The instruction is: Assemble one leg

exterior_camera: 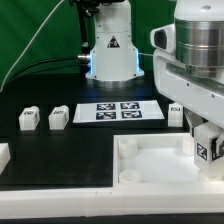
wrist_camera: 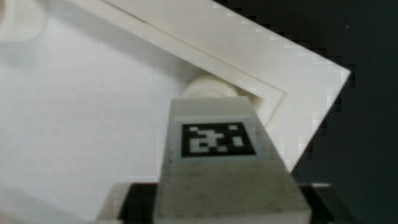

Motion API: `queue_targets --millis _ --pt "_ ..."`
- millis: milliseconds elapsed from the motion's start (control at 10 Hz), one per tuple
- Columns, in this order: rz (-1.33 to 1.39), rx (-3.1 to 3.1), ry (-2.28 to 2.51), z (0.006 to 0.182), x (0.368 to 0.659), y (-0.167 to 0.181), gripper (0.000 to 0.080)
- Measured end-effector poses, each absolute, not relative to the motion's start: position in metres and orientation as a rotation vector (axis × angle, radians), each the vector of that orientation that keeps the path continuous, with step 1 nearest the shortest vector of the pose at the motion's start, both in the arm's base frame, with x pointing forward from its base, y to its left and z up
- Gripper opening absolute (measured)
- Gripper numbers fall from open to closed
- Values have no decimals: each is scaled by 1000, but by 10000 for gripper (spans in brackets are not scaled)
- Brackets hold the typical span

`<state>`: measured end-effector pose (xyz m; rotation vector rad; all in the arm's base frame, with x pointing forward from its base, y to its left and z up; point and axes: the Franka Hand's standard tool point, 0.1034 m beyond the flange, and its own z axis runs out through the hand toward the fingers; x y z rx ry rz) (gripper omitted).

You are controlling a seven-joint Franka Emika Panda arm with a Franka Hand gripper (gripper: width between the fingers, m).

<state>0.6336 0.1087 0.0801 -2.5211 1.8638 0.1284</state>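
Observation:
My gripper (exterior_camera: 203,135) is shut on a leg (exterior_camera: 209,150), a small white square post with a black-and-white tag, and holds it over the right corner of the large white panel (exterior_camera: 150,168). In the wrist view the leg (wrist_camera: 217,140) sits between the black fingers (wrist_camera: 146,200). Its far end meets the inside of the panel's raised corner (wrist_camera: 267,85). I cannot tell whether it is seated there. Two more legs (exterior_camera: 28,120) (exterior_camera: 56,117) lie on the black table at the exterior view's left. A third leg (exterior_camera: 174,114) lies beside the arm.
The marker board (exterior_camera: 115,112) lies flat in the middle of the table. The robot base (exterior_camera: 110,50) stands behind it. A white part (exterior_camera: 3,155) shows at the left edge. A green backdrop closes the rear.

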Motion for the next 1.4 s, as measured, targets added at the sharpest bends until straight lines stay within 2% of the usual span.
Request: queue_targets --millis 200,400,500,600,700,800,900,1400 --pt "138 -2349 2084 80 633 109 294" --pt "139 -2353 2080 79 633 110 294" --pt "139 -2372 2058 79 632 110 473" --pt "139 -2419 1999 79 632 110 589" --pt "140 -2438 1975 78 632 111 589" --pt "139 -2550 1823 78 632 110 637" --pt "138 -2659 1650 77 632 110 646" --pt "127 -2969 923 78 633 110 648"
